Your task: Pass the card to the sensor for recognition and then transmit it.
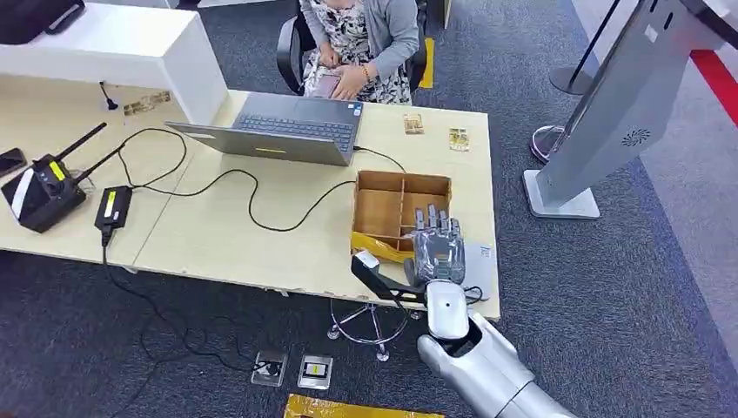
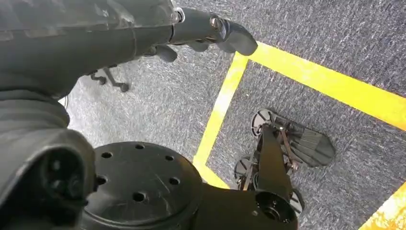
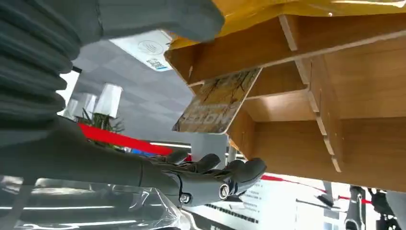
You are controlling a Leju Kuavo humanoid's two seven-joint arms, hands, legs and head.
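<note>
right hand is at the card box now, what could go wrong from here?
1. The card leans against a divider of the wooden box; the right hand has not closed on it, so the fingers might tip it flat.
2. The box sits near the desk's front edge, so a push from the hand could shift it toward that edge.
3. In the head view the hand covers the box's near corner, hiding the card there.

The right hand (image 1: pixel 438 246) reaches over the near edge of the table (image 1: pixel 226 235), its fingers (image 1: pixel 432 219) extended over the wooden divided box (image 1: pixel 402 202). Beyond it, an open laptop (image 1: pixel 287 131) faces a seated person (image 1: pixel 361 43). A black radio (image 1: pixel 42 187) sits far left.
</note>
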